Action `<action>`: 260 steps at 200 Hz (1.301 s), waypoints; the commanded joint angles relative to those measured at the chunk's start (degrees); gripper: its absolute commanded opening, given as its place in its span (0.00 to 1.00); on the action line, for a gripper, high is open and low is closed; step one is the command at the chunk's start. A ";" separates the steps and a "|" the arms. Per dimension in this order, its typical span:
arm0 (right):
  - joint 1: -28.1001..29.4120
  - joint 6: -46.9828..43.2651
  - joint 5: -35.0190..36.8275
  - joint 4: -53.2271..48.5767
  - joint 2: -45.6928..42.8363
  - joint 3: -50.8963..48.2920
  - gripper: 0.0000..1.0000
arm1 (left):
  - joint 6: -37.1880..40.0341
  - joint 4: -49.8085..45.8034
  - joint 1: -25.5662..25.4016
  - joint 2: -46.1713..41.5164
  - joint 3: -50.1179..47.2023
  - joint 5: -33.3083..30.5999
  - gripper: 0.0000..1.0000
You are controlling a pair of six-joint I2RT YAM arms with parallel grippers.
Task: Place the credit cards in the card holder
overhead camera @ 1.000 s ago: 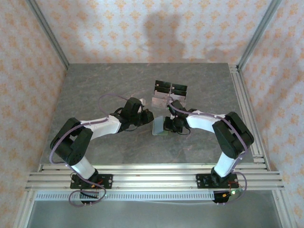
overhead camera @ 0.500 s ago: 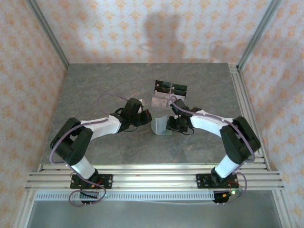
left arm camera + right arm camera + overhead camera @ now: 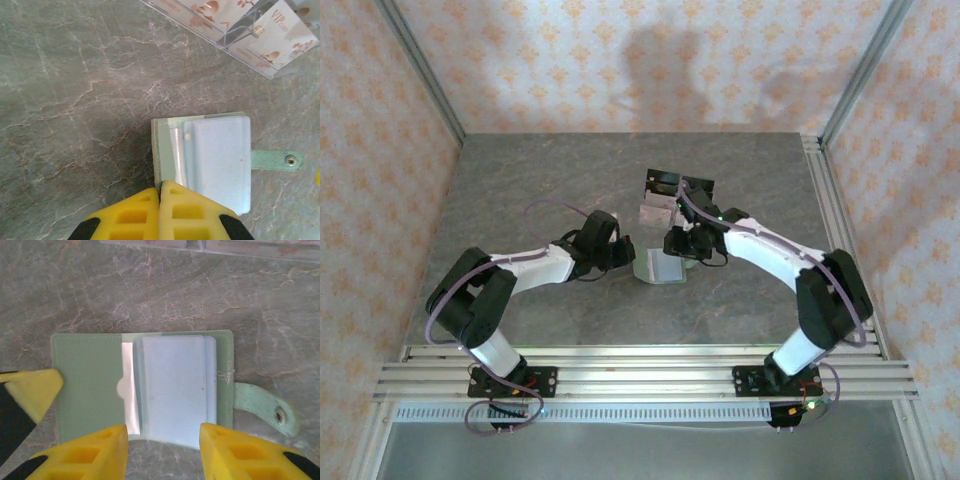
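right wrist view: on the grey table (image 3: 250, 300) lies the sage-green card holder (image 3: 85, 385), open, its left cover tilted up off the table, a pale card (image 3: 172, 390) half tucked inside; right gripper (image 3: 163, 440) open above its near edge, left gripper (image 3: 160, 189) closed at its cover, whether pinching is unclear.

Two matching arms: left arm (image 3: 535, 268), right arm (image 3: 765, 250). White shells on the long links, chunky black rounded housings at every joint. Lilac cable (image 3: 550, 201) looped loose along each arm, more of it coiled under the left mount. Black base plates (image 3: 515, 381) with small bolts. Green LED (image 3: 810, 405) lit next to the right mount. Same build on left gripper (image 3: 160, 189) and right gripper (image 3: 162, 440): bright yellow moulded fingers (image 3: 215, 440), rectangular pockets in the faces, rounded corners, black at the roots.
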 commanded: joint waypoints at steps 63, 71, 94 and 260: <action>0.12 -2.17 -0.75 2.81 10.36 2.11 0.43 | 2.02 -1.79 -0.09 1.05 -0.38 -1.32 0.00; 0.12 -2.11 -0.62 2.97 10.59 1.76 0.43 | 2.09 -1.77 -0.10 1.11 -0.33 -1.32 0.00; 0.03 -1.93 -0.86 3.75 11.05 0.87 0.43 | 2.18 -1.83 -0.06 1.33 -0.21 -1.29 0.00; 0.92 6.37 -19.14 16.88 12.60 -0.15 0.43 | -0.25 -1.52 0.53 -4.63 -5.49 -9.58 0.53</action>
